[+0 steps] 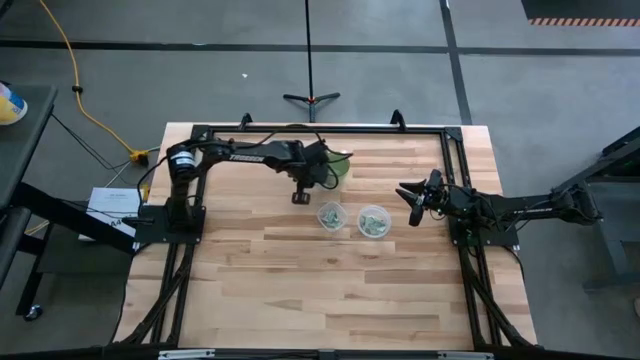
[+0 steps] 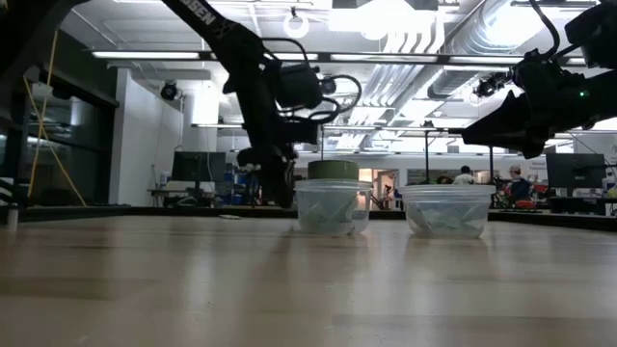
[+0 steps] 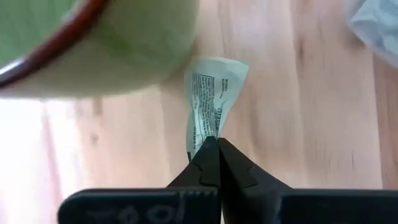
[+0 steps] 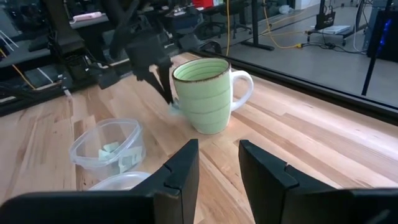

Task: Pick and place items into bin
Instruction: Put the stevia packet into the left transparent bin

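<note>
Table (image 1: 330, 290): bare pale wood planks in front, framed by dark rails.

Near tub (image 1: 373, 221): a clear plastic tub stood toward the right arm's side, with pale green-and-white packets (image 1: 374, 226) lying in it.

Second tub (image 4: 112, 148): another clear tub stood just beside the first, on the left arm's side, with a few more packets (image 4: 118, 155) on its floor.

Right gripper (image 4: 217, 163): it hung above the table beside the near tub, its two dark fingers parted with a clear gap and nothing between them.

Left gripper (image 3: 211, 149): it was down near the tabletop beyond the second tub, beside the cup, with the fingertips pinched tight on the end of one packet.

Held packet (image 3: 211, 106): a crumpled printed sachet, twisted where the fingertips squeezed it, with its free end fanned out toward the foot of the cup; whether it touched the wood could not be told.

Green cup (image 4: 208, 93): a pale green mug with a dark rim and a white handle, upright on the table behind the tubs, close against the held packet.

Room beyond: in the low view, people (image 2: 511, 183) showed far off behind the table, small and indistinct.
</note>
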Action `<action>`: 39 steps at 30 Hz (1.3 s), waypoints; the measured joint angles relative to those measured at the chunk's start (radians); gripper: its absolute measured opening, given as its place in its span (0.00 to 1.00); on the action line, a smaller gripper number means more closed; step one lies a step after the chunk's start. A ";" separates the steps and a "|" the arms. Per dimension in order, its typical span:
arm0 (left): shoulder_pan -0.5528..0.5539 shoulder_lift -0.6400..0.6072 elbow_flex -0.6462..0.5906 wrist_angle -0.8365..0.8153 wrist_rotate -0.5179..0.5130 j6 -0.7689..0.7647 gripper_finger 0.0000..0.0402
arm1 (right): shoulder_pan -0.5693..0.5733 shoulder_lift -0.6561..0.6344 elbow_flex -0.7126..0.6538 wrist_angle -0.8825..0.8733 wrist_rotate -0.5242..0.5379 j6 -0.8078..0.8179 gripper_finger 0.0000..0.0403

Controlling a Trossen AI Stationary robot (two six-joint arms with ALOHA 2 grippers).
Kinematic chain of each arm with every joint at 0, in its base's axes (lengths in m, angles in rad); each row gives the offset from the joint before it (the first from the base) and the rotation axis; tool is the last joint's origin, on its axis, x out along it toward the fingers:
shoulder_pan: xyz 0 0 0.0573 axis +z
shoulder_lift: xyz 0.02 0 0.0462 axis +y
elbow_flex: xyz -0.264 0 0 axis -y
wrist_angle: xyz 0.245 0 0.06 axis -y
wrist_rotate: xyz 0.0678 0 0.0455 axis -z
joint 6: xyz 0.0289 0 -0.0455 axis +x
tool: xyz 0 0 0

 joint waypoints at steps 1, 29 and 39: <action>-0.004 -0.008 0.000 -0.013 -0.014 -0.001 0.05 | 0.000 0.000 0.000 0.000 0.000 0.000 0.26; -0.333 -0.138 0.000 0.023 -0.040 0.054 0.06 | 0.000 0.000 0.000 0.000 0.005 0.000 0.26; -0.305 -0.138 0.000 0.036 0.002 0.025 0.37 | 0.000 0.000 0.000 0.000 0.005 0.001 0.26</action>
